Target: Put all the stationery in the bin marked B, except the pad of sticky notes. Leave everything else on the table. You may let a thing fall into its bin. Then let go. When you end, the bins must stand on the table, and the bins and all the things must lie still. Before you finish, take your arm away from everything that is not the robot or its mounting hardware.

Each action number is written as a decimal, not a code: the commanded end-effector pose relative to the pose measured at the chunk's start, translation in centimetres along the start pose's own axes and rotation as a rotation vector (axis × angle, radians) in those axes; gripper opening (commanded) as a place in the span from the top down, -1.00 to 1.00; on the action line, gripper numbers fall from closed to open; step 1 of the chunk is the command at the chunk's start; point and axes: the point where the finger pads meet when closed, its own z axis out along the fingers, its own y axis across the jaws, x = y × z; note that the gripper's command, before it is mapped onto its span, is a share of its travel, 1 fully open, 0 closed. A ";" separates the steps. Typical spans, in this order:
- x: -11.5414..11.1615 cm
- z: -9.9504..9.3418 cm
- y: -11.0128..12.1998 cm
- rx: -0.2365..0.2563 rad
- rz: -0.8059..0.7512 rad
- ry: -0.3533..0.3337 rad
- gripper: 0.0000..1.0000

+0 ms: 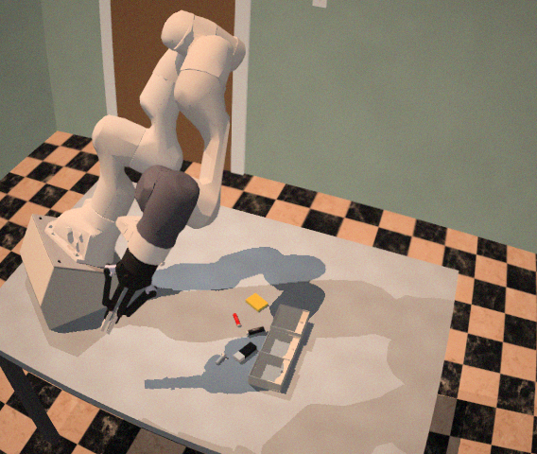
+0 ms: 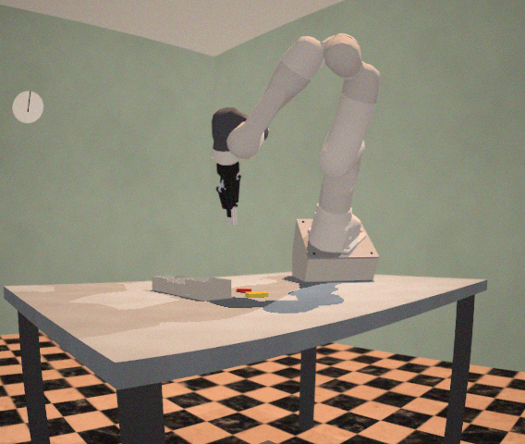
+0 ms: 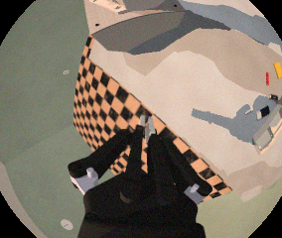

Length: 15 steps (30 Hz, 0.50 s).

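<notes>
My gripper (image 1: 109, 326) hangs high above the table, well off to the side of the objects, with its fingers shut on nothing; it also shows in the exterior view (image 2: 231, 219) and in the wrist view (image 3: 147, 126). On the table lie a yellow pad of sticky notes (image 1: 256, 302), a small red item (image 1: 235, 320), a small black item (image 1: 256, 330), a black and white block (image 1: 245, 351) and a small grey item (image 1: 220, 358). A grey bin with three compartments (image 1: 281, 346) stands right beside them. I cannot read its markings.
The robot base (image 1: 65, 264) stands on a grey block at the middle of the table's left edge. The bin and small items sit near the table's middle, and show far off in the wrist view (image 3: 270, 115).
</notes>
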 end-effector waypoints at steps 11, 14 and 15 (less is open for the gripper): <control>-0.1 -0.9 1.1 -0.027 -0.307 -0.010 0.89; -0.1 -0.9 1.1 -0.032 -0.355 -0.011 0.89; -0.1 -1.3 1.6 -0.030 -0.370 -0.015 0.89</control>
